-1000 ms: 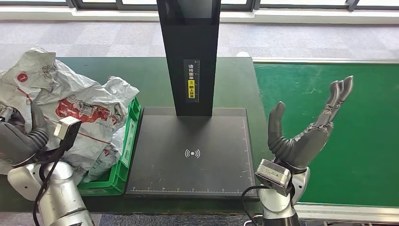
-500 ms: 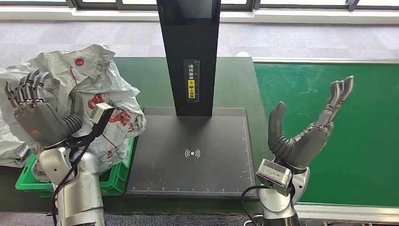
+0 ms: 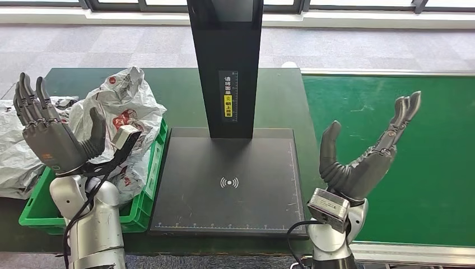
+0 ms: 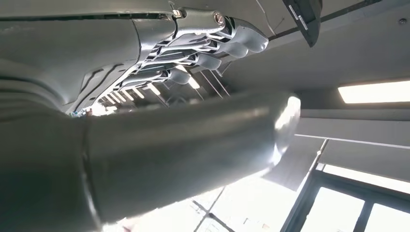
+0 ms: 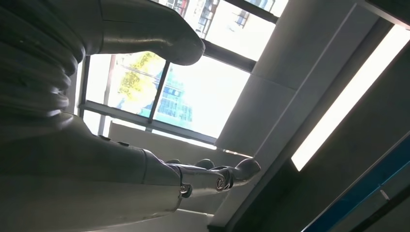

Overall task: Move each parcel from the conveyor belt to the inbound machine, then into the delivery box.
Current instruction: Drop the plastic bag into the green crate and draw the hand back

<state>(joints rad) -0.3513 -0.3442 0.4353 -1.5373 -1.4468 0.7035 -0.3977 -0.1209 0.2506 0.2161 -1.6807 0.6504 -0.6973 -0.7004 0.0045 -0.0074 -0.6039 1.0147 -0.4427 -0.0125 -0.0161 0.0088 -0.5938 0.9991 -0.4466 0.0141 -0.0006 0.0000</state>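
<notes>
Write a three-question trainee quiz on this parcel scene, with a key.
1. True or false: the left hand holds a parcel.
2. Where do the grey parcels lie? A) on the scanner plate B) in and beside the green crate C) on the belt
3. Fill in: the belt beside the right hand carries ____ parcels.

Key: 1 false, it is raised and open. 2 B, in and beside the crate. 3 no.
</notes>
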